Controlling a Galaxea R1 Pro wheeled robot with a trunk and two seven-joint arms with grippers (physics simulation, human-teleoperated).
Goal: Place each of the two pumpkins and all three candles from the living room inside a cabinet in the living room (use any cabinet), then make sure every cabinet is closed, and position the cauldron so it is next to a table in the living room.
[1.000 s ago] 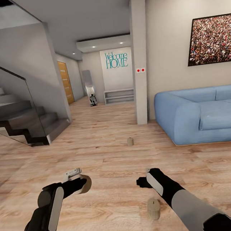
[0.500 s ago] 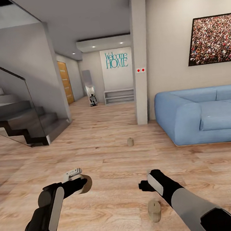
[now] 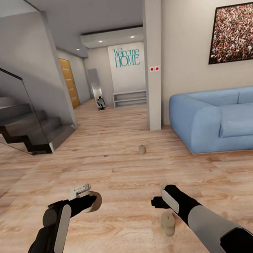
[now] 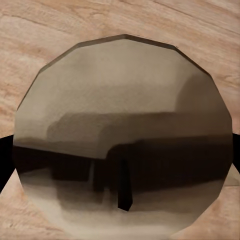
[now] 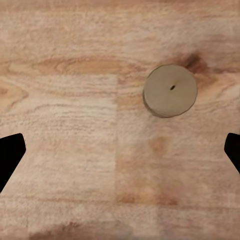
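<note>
Wood floor (image 3: 120, 170) — 1 candle (image 4: 122, 135) hides left fingers.

Floor (image 3: 116, 171): one candle (image 3: 167, 224) near the front, beside the right gripper (image 3: 156, 202); second candle (image 3: 142, 150) farther back, mid-floor. Sofa (image 3: 221, 122) right; stairs (image 3: 20, 127) left; pillar (image 3: 154, 59) behind the second candle.

The blue fabric sofa (image 3: 221, 121) runs off the picture's right edge. The tan stubby cylinder candle (image 4: 122, 135) blocks the left tool's fingertips; its surface looks blurred, smeared dark.
</note>
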